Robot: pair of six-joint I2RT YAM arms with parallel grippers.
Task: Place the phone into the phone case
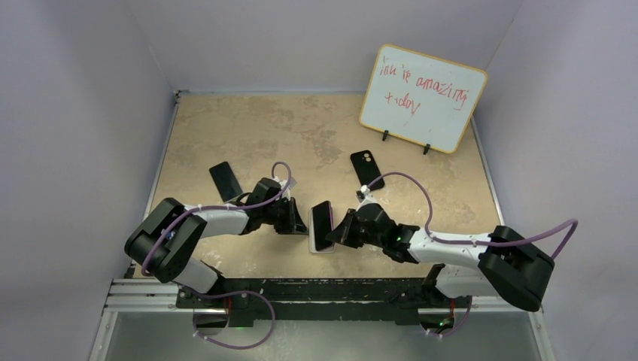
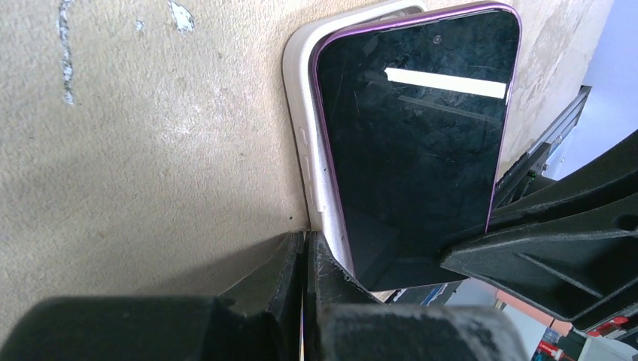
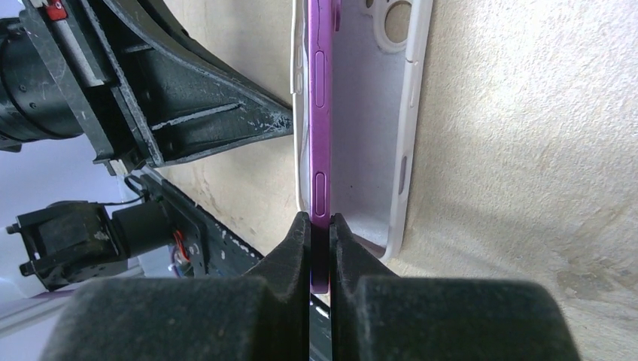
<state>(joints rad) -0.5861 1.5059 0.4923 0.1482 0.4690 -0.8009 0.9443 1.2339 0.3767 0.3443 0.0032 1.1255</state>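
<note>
A purple-edged phone [image 1: 322,218] with a dark screen [image 2: 414,150] stands tilted on its long edge inside the white phone case [image 1: 322,247], which lies open-side up on the table. One long edge of the phone sits in the case [image 3: 369,150]; the other is raised. My right gripper [image 3: 320,226] is shut on the phone's raised purple edge [image 3: 320,113] near its lower end. My left gripper [image 2: 305,244] is shut on the left wall of the case [image 2: 299,113].
A dark phone-shaped slab [image 1: 225,179] lies behind the left arm and a black case with a camera hole [image 1: 367,169] behind the right arm. A whiteboard with red writing [image 1: 421,98] stands at the back right. Grey walls close in the table.
</note>
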